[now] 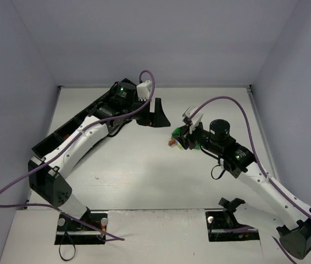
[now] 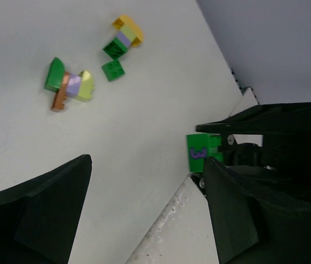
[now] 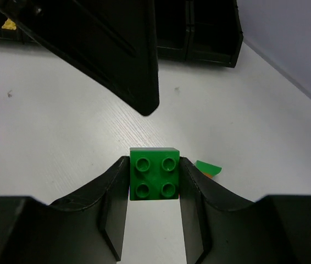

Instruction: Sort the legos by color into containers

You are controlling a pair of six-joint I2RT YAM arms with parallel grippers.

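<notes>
My right gripper (image 3: 154,163) is shut on a dark green four-stud lego (image 3: 154,175), held well above the table. In the left wrist view the same lego (image 2: 201,151) shows a purple mark on its side. My left gripper (image 2: 147,165) is open with nothing between its fingers (image 2: 40,214), and it hangs near the tray's far end (image 1: 156,113). Loose legos lie on the table: a green, lilac, lime and brown cluster (image 2: 70,87), a yellow, lilac and green stack (image 2: 123,37) and a single green brick (image 2: 113,70). The black tray of containers (image 1: 54,140) runs along the left side.
The tray's end compartments (image 3: 199,33) lie at the far side of the right wrist view, with a yellow piece (image 3: 8,23) in one of them. A green and orange piece (image 3: 207,168) lies just right of the right gripper. Grey walls close in the table.
</notes>
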